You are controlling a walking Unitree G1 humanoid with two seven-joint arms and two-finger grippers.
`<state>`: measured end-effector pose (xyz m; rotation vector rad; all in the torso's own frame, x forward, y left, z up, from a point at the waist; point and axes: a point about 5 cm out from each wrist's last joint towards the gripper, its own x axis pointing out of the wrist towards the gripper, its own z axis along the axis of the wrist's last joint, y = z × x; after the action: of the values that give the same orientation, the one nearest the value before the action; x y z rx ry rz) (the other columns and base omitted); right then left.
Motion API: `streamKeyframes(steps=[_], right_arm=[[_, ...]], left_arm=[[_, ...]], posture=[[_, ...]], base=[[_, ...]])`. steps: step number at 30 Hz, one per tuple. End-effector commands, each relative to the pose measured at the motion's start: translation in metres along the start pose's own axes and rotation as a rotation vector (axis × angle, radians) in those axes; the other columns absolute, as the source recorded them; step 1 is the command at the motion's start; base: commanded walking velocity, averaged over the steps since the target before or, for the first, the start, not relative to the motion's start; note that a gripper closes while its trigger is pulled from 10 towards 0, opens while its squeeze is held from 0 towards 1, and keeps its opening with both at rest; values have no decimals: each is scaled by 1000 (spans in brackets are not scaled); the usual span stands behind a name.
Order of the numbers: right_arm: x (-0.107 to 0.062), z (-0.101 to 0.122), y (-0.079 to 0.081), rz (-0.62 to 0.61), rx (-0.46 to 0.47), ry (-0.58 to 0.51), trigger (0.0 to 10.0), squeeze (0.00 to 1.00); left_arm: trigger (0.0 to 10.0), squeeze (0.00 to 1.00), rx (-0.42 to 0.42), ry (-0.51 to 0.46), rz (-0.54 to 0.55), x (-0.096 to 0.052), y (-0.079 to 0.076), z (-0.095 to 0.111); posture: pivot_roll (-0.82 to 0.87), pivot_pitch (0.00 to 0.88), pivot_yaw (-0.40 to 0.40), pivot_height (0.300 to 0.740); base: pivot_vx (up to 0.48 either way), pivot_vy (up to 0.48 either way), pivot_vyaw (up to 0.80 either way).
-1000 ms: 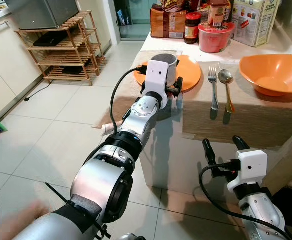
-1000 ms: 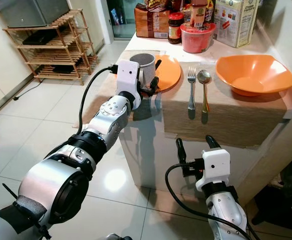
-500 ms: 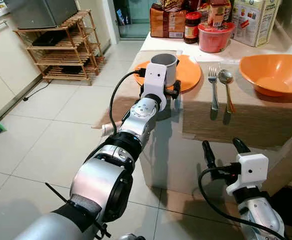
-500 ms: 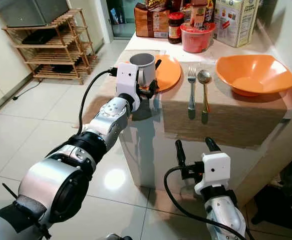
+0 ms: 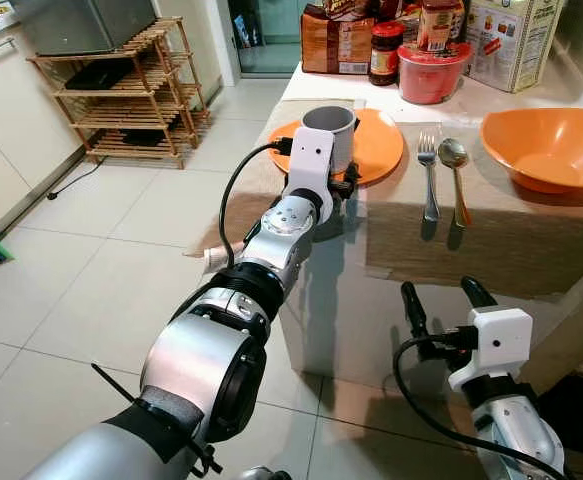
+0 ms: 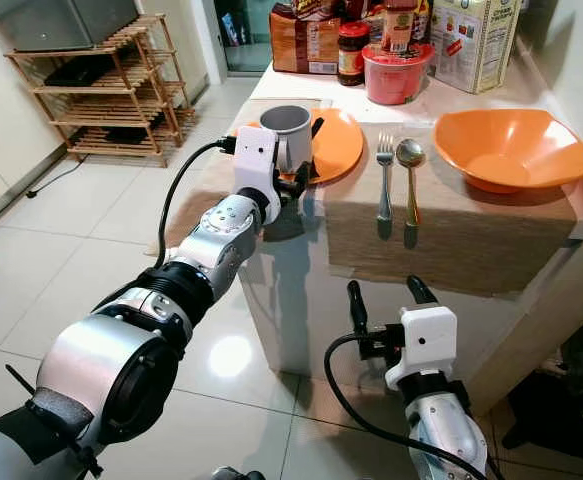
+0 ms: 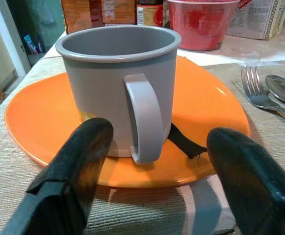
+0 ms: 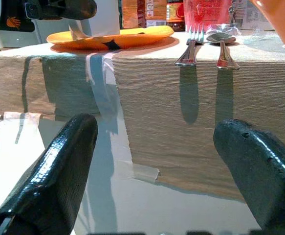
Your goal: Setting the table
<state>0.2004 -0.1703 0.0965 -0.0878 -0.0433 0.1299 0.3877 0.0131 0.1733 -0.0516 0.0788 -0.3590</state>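
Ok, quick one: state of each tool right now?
Left tool: open, fingers either side of the grey mug handle on the orange plate, holding nothing.
Right tool: open, empty, low before the table edge.

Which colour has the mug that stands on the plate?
The mug is grey; the left wrist view shows it best.

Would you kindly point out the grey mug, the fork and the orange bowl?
grey mug (image 7: 118, 88), left wrist view, on its front wall beside the handle.
fork (image 5: 430, 185), left eye view, on its handle.
orange bowl (image 6: 511, 150), right eye view, on its inner surface.
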Motion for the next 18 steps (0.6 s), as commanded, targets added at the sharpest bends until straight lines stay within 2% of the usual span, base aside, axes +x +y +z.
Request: streamKeyframes(steps=[1,18], right_arm=[[-1,3,3,2,1,-12,10000,0],[0,2,4,-7,-1,-3,10000,0]], left_arm=[[0,0,-43,10,-98,2,-48,5],[0,0,-42,34,-102,2,-47,2]], posture=[[-201,0,158,740],[-199,0,161,740]], base=[[0,0,0],[0,0,0]])
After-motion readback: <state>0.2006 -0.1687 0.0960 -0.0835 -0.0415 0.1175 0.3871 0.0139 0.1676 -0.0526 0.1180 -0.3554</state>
